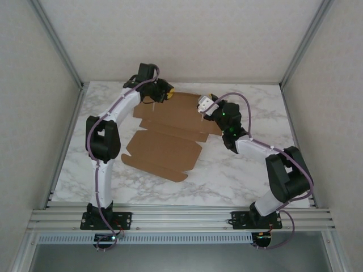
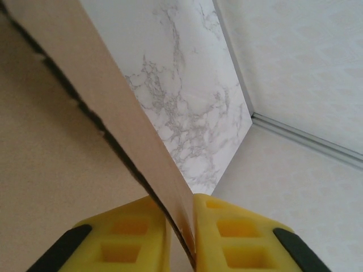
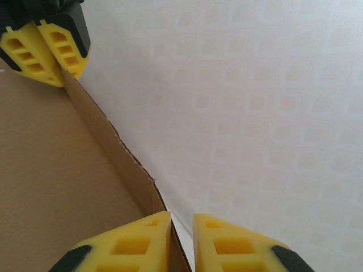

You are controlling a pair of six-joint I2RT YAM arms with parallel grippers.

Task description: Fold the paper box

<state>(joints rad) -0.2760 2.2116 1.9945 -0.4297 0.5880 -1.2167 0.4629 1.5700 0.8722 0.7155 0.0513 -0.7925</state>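
Note:
The paper box [image 1: 170, 133] lies mostly flat as a brown die-cut sheet on the marble table, with its back flap [image 3: 108, 147] raised upright. My left gripper [image 1: 164, 92] is at the flap's back left end. In the left wrist view its yellow jaws [image 2: 180, 199] are closing on the flap's edge [image 2: 113, 90]. My right gripper [image 1: 204, 103] is at the flap's right end. Its jaws [image 3: 181, 218] straddle the flap, which touches the left finger [image 3: 136, 238], with a gap on the other side. The left gripper [image 3: 63, 79] is closing on the flap's far corner in the right wrist view.
The marble table [image 1: 238, 175] is walled in by white panels [image 1: 181, 39] at the back and both sides. A metal rail [image 1: 181, 218] runs along the near edge, where both arm bases sit. Bare table lies right of and in front of the box.

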